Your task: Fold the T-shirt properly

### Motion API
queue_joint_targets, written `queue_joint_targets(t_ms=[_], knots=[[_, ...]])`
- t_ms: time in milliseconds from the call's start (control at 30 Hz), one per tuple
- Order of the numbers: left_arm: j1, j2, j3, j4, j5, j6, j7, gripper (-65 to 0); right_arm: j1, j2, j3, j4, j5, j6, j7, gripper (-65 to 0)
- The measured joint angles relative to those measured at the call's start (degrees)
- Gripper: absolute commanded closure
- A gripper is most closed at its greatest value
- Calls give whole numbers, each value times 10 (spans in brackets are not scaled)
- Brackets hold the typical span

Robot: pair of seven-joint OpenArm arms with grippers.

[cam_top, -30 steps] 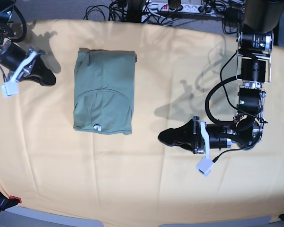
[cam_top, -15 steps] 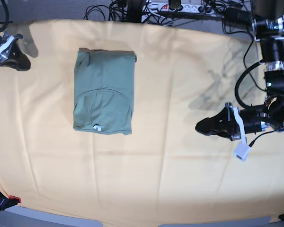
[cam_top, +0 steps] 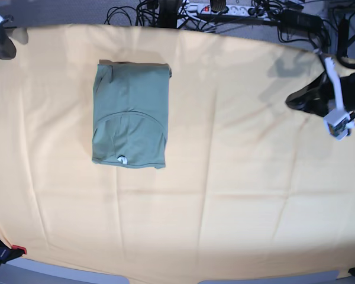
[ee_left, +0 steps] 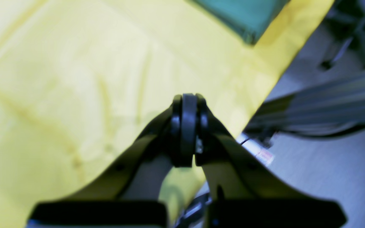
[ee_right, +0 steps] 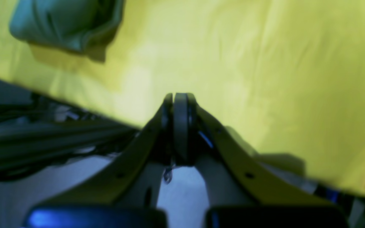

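T-shirt (cam_top: pixel 130 115) lies as folded rectangle on yellow-orange cloth (cam_top: pixel 225 177) over table, far-left of centre in base view. Judged light, soft, limp (take by edge or corner). No containers seen. Left gripper (ee_left: pixel 187 133) and right gripper (ee_right: pixel 179 126) both closed, empty, well apart from shirt.

T-shirt (cam_top: pixel 130 115): folded, lying flat on the cloth (cam_top: pixel 225 195), toward the base view's upper left. Neck tag (cam_top: pixel 122 159): at its near edge. Left gripper (cam_top: pixel 297 99): at that view's right edge, well apart from the T-shirt, jaws together. Right gripper (cam_top: pixel 0 47): at the upper left corner, over the cloth's edge. Cables (cam_top: pixel 165 10) and power strip (cam_top: pixel 222 9): behind the cloth's far edge.
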Motion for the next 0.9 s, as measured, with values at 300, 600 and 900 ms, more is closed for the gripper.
queue_joint_targets(t_ms=[300,600,900], knots=[[308,-40,-131,71,0,7,-7,0,-136,-33,0,0,0,0,-21,0],[566,33,-132,68,0,-4,-7,0,-282,-49,-60,-43,5,0,-16,0],[567,133,26,-62,87,-43,-12,0,-246,-52,-256,-214,-36,1,15,0]])
